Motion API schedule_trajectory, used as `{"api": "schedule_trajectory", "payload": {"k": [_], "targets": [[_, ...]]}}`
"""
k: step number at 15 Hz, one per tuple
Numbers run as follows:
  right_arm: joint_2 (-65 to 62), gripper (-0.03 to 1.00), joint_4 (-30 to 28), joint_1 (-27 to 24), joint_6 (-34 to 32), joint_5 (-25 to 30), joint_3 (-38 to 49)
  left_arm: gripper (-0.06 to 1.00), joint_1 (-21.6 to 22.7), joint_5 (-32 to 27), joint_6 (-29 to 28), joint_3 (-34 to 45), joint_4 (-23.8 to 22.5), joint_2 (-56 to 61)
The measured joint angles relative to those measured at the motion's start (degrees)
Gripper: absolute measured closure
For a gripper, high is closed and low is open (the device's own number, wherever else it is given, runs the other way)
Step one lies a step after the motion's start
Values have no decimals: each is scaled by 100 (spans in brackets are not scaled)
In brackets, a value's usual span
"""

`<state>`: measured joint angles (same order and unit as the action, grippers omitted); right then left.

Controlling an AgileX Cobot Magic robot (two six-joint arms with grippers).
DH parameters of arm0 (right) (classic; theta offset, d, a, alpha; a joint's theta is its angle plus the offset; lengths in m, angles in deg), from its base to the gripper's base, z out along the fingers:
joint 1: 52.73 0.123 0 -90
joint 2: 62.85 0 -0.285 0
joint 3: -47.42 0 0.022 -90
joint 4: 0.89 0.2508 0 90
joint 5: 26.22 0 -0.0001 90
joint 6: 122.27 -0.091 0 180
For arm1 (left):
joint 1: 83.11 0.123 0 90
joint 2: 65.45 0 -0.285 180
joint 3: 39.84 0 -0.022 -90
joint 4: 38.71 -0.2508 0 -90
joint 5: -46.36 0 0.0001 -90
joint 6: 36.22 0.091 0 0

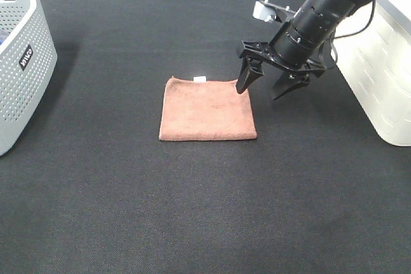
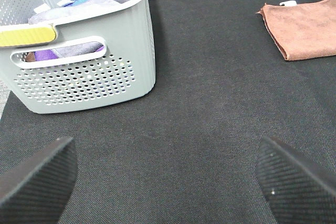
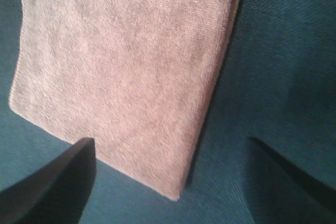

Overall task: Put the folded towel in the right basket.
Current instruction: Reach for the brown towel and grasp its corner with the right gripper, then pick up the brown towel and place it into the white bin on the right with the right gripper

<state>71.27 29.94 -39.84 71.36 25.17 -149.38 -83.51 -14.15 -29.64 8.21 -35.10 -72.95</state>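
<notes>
Towel (image 1: 207,110): soft, light, limp terry, lying flat. Right gripper (image 1: 260,93) spread wide, straddling its right edge. Pinch that edge deep; folded layers will likely sag or unfold.

Staged robot test bench, laundry-like setup: black cloth tabletop (image 1: 192,210), grey perforated basket (image 1: 26,49), white basket (image 1: 385,94).
</notes>
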Motion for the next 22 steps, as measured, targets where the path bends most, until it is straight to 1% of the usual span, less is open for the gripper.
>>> {"api": "schedule_trajectory", "payload": {"k": [1, 4, 9, 11, 12, 13, 16, 17, 18, 20, 22], "targets": [[172, 25, 218, -92, 138, 138, -160, 7, 0, 0, 0, 0, 0, 0], [733, 25, 447, -172, 338, 395, -848, 7, 0, 0, 0, 0, 0, 0], [1324, 27, 435, -172, 332, 424, -1387, 7, 0, 0, 0, 0, 0, 0], [1381, 29, 476, -172, 338, 430, -1438, 7, 0, 0, 0, 0, 0, 0], [1392, 33, 567, -172, 367, 435, -1438, 7, 0, 0, 0, 0, 0, 0], [1427, 41, 699, -172, 453, 435, -1438, 7, 0, 0, 0, 0, 0, 0], [1450, 75, 894, -172, 510, 435, -1438, 7, 0, 0, 0, 0, 0, 0], [1455, 82, 900, -172, 510, 435, -1438, 7, 0, 0, 0, 0, 0, 0], [1455, 82, 900, -172, 510, 435, -1438, 7, 0, 0, 0, 0, 0, 0], [1455, 96, 911, -172, 510, 441, -1438, 7, 0, 0, 0, 0, 0, 0], [1455, 97, 940, -172, 510, 550, -1444, 7, 0, 0, 0, 0, 0, 0]]}}
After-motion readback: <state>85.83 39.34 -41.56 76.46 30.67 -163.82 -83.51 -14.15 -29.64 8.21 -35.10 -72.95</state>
